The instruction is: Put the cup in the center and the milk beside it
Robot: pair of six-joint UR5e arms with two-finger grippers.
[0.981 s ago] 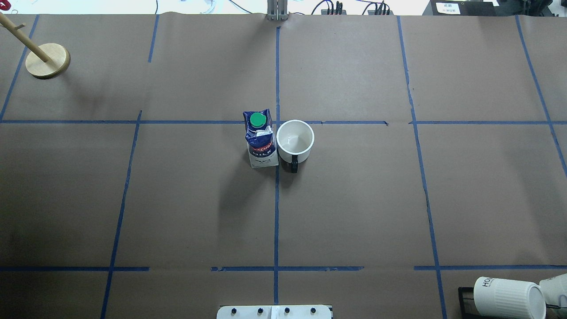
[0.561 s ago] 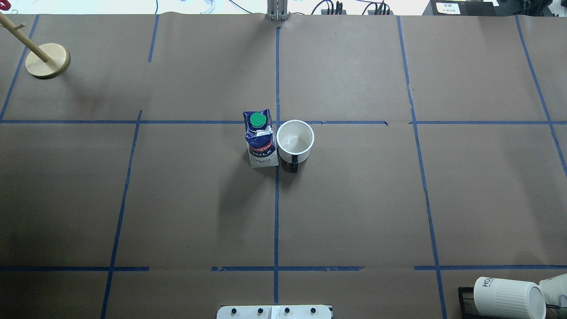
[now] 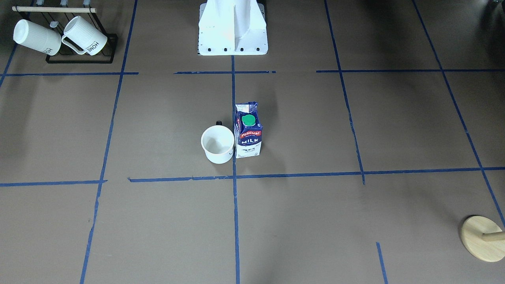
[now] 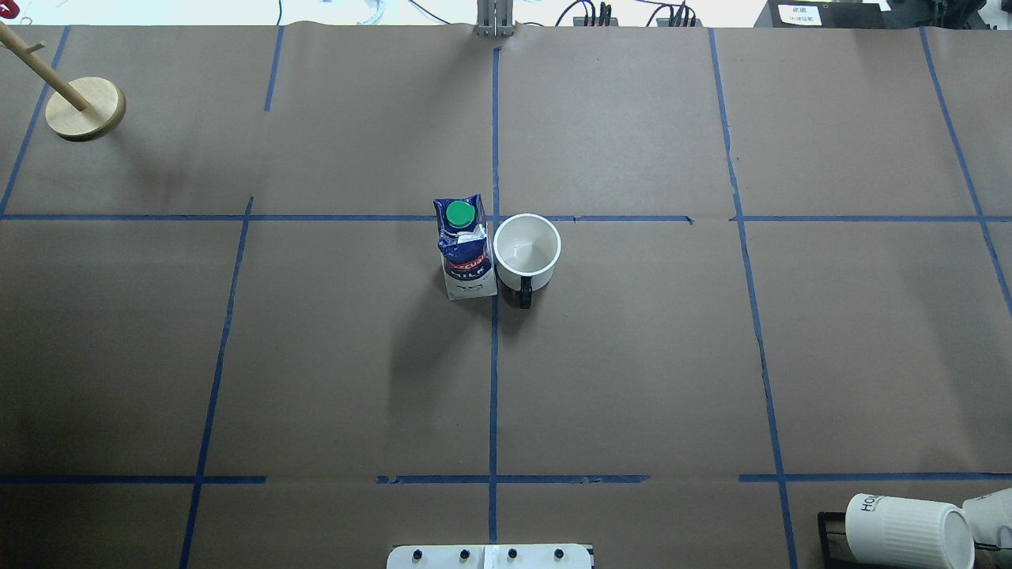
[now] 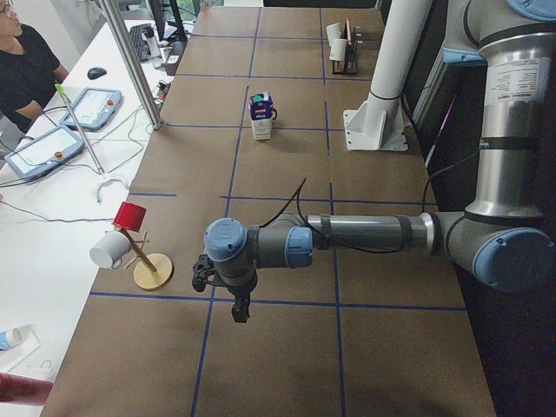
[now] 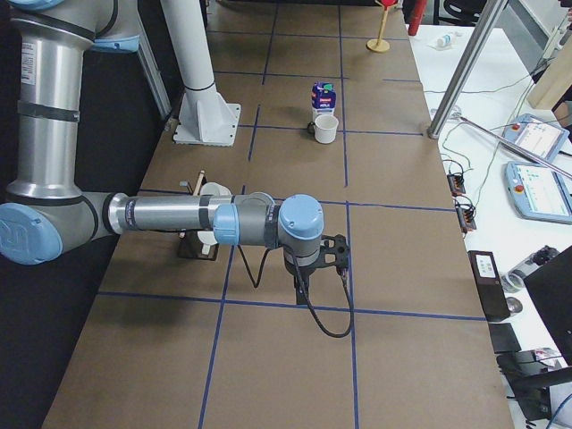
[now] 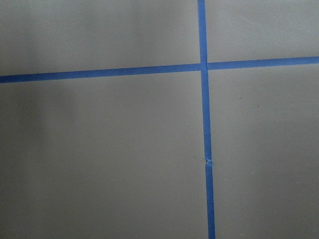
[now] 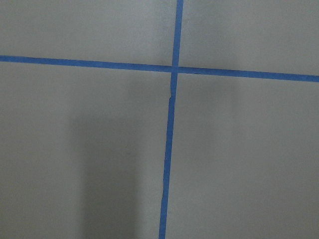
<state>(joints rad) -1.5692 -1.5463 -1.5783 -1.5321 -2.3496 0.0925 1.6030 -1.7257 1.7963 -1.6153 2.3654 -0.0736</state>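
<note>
The cup point(image 4: 527, 246), white with a dark handle toward the robot, stands upright just right of the middle tape line, near the center point(image 4: 514, 201). Its smiley face does not show. The milk point(image 4: 465, 249), a navy and white carton with a green cap, stands upright close against the cup's left side. Both also show in the front-facing view, cup point(image 3: 217, 145) and milk point(image 3: 248, 136). My left gripper point(image 5: 238, 311) hangs far from them at the table's left end. My right gripper point(image 6: 335, 255) hangs at the right end. Both are open. Both wrist views show only paper and tape.
A wooden mug tree point(image 4: 85, 108) stands at the far left corner. A black rack with two ribbed HOME mugs point(image 4: 905, 531) sits at the near right. The robot's white base point(image 3: 232, 27) is at the near middle edge. An operator point(image 5: 22, 69) sits beyond the table.
</note>
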